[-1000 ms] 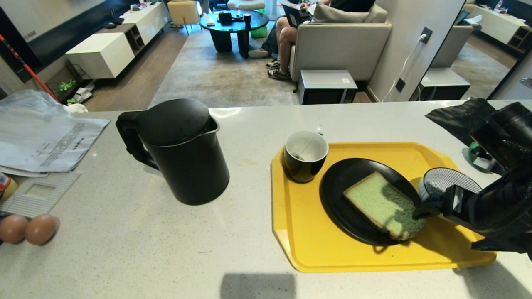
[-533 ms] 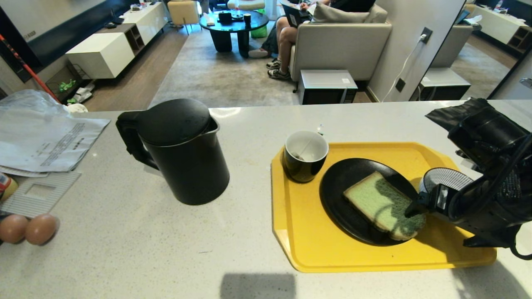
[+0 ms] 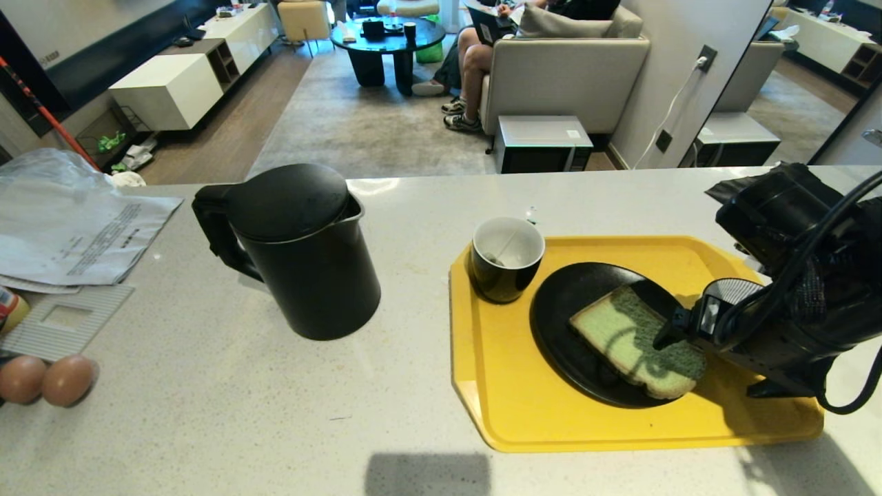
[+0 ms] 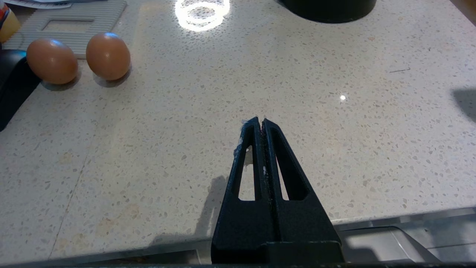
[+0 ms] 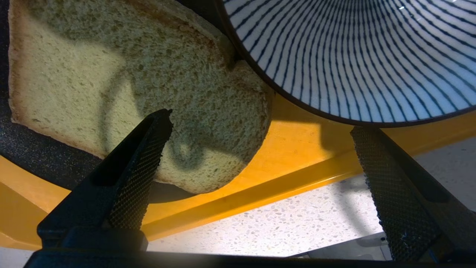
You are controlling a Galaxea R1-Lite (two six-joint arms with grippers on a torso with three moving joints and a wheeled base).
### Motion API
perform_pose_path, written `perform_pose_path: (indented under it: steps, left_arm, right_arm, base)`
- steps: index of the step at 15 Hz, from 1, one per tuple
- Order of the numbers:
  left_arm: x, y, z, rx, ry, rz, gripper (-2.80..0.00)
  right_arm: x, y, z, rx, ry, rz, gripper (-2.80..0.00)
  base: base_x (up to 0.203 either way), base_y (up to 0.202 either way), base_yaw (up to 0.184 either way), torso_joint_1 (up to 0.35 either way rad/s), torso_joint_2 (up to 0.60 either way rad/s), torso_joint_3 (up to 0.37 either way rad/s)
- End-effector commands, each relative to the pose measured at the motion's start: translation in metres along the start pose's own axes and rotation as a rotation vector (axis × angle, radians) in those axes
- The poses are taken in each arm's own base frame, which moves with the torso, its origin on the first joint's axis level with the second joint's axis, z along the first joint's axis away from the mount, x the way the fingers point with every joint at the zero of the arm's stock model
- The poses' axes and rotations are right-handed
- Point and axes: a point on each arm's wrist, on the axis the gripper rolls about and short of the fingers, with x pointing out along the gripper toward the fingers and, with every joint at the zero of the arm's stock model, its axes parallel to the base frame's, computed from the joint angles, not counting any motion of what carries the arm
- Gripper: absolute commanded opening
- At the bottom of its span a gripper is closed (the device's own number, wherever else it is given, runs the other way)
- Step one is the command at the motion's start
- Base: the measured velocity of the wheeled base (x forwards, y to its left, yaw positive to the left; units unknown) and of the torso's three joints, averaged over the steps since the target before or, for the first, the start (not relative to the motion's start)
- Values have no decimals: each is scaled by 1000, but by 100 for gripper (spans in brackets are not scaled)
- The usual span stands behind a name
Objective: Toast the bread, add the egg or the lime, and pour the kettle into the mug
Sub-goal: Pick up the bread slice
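- reaching in — my right pincer, jaws wide apart, has slid over the bread on the black plate.
- bread ungripped — closing comes next, i judge.
- left pincer together over the tabletop.

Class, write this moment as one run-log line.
right gripper: open, over bread | bread: on black plate | left gripper: shut, parked over counter

Right pincer spread wide over bread on black plate; striped bowl, yellow tray
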Motion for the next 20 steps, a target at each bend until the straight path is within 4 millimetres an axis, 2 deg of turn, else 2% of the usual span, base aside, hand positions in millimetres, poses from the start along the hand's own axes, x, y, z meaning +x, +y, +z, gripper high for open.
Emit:
perform_pose_path:
  steps: [1,14,15,20]
  left_arm:
    - [1,0,-5,0,16,-2,-280]
    - [1,0,-5,0,16,0,-280]
    - [1,0,-5,0,16,-3,-280]
    - [1,0,-5,0,16,-1,-280]
  right_arm:
    - [3,4,1,7,6,-5,0]
    - [3,3,0,40,11,-4,0]
    - [3,3,0,41,13,-4,-280]
    - [8,9,-6,42,35,-7,-280]
  base:
    - [0,0,0,0,0,0]
    - [0,0,0,0,0,0]
    - [0,0,0,0,0,0]
    - [0,0,0,0,0,0]
